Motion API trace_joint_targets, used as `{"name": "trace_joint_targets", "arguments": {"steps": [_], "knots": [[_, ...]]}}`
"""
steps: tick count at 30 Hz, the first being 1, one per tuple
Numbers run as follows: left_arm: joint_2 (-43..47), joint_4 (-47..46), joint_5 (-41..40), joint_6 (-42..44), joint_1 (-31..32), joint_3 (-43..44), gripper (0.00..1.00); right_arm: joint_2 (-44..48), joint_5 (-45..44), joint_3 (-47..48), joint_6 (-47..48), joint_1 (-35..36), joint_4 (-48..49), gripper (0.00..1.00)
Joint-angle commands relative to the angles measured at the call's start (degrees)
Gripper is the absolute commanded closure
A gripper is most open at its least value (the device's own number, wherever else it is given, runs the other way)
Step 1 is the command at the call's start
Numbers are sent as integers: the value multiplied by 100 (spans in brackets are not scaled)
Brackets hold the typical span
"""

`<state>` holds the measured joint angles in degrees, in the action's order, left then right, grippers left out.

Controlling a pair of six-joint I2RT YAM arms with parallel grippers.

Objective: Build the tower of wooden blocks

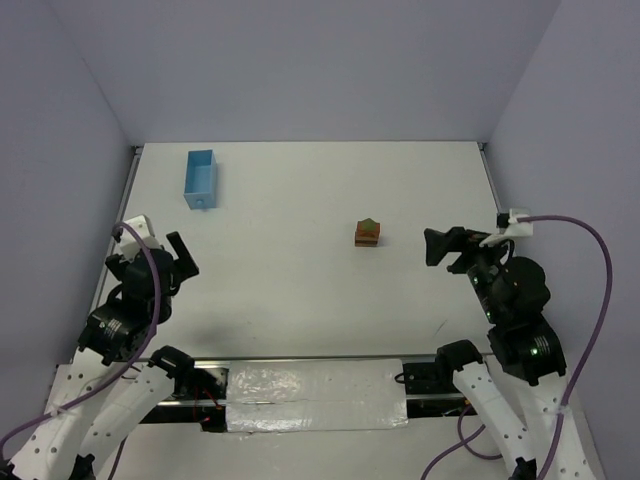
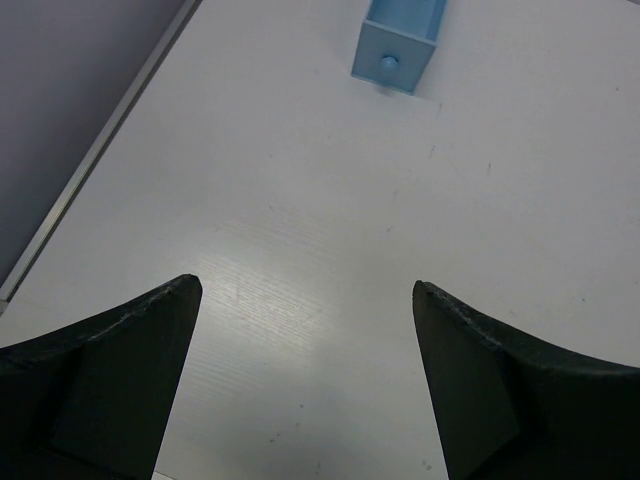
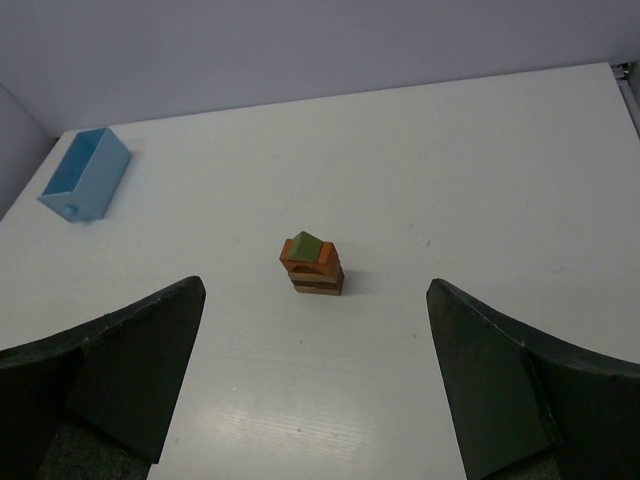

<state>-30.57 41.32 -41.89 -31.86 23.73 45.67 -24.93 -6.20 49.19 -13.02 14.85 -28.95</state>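
The wood block tower [image 1: 367,234] stands on the white table right of the middle: tan and dark brown blocks at the bottom, an orange-red arch above, an olive-green piece on top. It also shows in the right wrist view [image 3: 312,264], ahead of the fingers. My right gripper [image 1: 443,247] is open and empty, to the right of the tower and apart from it. My left gripper [image 1: 181,257] is open and empty at the left side of the table, far from the tower; the left wrist view [image 2: 307,290] shows only bare table between its fingers.
A light blue rectangular box [image 1: 201,178] lies at the far left of the table, also in the left wrist view [image 2: 398,43] and the right wrist view [image 3: 86,173]. Lilac walls close the table on three sides. A foil-taped strip [image 1: 315,394] runs along the near edge.
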Motion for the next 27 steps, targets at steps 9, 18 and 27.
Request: {"name": "trace_joint_targets", "arguments": {"steps": [9,18,27], "knots": [[446,-212,-109,30,-114,-32,1,726,-522,214,-263,0,-1236,0],[490,-221,-127,-31,-114,-67,0,726,-409,328,-175,18,-1315,0],[499,-318,-118,13,-114,-155,0,674,-488,328,-236,18,-1350,0]]}}
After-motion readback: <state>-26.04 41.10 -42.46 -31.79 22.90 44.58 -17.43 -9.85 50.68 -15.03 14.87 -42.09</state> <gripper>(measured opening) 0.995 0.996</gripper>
